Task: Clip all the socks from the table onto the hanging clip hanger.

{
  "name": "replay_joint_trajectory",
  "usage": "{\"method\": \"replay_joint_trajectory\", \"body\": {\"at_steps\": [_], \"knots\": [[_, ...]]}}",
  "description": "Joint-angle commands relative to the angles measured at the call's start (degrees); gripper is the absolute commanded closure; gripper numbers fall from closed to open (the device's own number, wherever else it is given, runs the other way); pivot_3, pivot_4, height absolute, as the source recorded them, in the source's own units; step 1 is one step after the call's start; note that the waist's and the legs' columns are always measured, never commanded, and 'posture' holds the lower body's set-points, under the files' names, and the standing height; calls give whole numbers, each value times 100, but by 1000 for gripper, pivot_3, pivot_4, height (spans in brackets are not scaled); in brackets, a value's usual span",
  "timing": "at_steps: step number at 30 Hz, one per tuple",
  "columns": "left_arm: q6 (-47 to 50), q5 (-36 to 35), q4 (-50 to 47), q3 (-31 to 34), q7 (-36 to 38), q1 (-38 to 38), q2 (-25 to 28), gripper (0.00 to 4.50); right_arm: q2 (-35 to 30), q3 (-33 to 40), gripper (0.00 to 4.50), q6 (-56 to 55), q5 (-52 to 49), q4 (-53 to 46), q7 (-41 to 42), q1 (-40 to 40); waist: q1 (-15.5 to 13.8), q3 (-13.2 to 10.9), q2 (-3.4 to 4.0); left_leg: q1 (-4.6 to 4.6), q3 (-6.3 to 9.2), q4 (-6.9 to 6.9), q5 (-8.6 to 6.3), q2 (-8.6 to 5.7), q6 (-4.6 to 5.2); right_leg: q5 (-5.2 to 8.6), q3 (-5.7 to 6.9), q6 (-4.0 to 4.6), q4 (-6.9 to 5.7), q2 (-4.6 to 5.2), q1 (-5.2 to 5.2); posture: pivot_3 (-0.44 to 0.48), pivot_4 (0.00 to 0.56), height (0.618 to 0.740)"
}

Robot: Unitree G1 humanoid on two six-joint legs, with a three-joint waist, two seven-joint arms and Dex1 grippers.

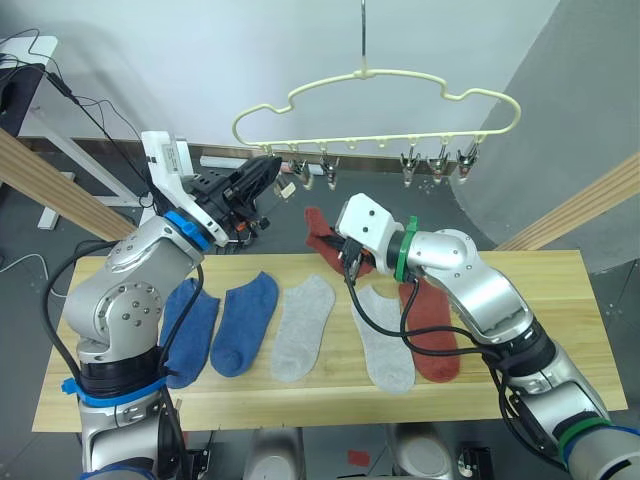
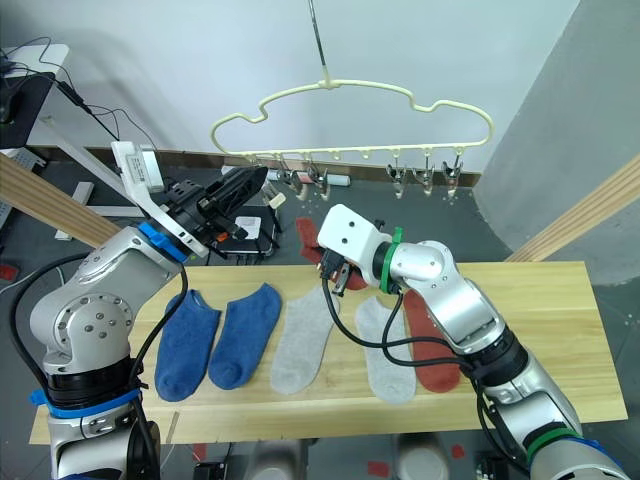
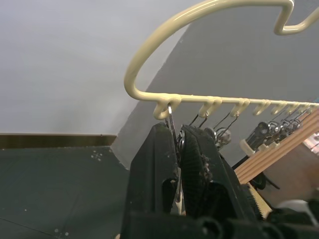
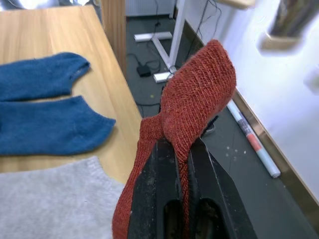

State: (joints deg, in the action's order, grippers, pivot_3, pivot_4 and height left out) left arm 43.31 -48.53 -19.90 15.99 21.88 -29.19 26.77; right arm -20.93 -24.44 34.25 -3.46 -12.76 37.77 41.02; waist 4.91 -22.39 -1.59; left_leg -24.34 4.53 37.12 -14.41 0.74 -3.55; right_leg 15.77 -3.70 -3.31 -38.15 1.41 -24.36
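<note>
Left gripper (image 3: 178, 164): raised at the left end of the hanger (image 1: 375, 100), fingers (image 3: 152, 174) pinched on the leftmost clip (image 3: 172, 130); the clip carries no sock.
Hanger: hung by its hook above the far edge of the bench (image 1: 560, 300); every clip in the row is bare, so no sock has been hung yet.
Bench, left to right: two blue socks (image 1: 215, 325) side by side; a grey sock (image 1: 303, 330); a second grey sock (image 1: 385, 340); a red sock (image 1: 432, 335) flat beside it, partly under the right arm; five socks lying loose.
Right gripper (image 4: 182, 169): above the far edge of the bench, below the hanger, clamped on the sixth sock, the other red one (image 4: 197, 94), which is lifted off the bench with its free end draped over the fingers.
Progress, judged: none of six clipped; first sock in hand and first clip pinched; sock and clip well apart; five socks left to pick up after this one.
</note>
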Motion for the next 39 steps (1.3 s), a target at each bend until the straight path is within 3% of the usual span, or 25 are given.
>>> {"method": "replay_joint_trajectory", "body": {"at_steps": [1, 36, 39], "knots": [[-65, -144, -346, 1, -12, -40, -23, 4427, 101, -55, 4500, -174, 43, -19, 137, 99, 1, 0, 0, -1, 0, 0, 0, 0, 0, 0, 0, 0, 0, 0, -1, -157, 399, 740], [-186, -16, -403, -138, -111, 143, -117, 4427, 979, 306, 4500, -357, 190, 429, -171, 556, 14, 0, 0, -5, 4, 78, -10, 0, 16, 0, -4, 1, -82, -4, -12, -158, 400, 740], [-178, -63, -355, -60, -127, 141, -98, 3444, 1018, 293, 4500, -376, 192, 433, -179, 548, 15, 0, 0, -6, 4, 78, -10, 0, 16, 0, -4, 1, -81, -4, -12, -158, 400, 740]]}}
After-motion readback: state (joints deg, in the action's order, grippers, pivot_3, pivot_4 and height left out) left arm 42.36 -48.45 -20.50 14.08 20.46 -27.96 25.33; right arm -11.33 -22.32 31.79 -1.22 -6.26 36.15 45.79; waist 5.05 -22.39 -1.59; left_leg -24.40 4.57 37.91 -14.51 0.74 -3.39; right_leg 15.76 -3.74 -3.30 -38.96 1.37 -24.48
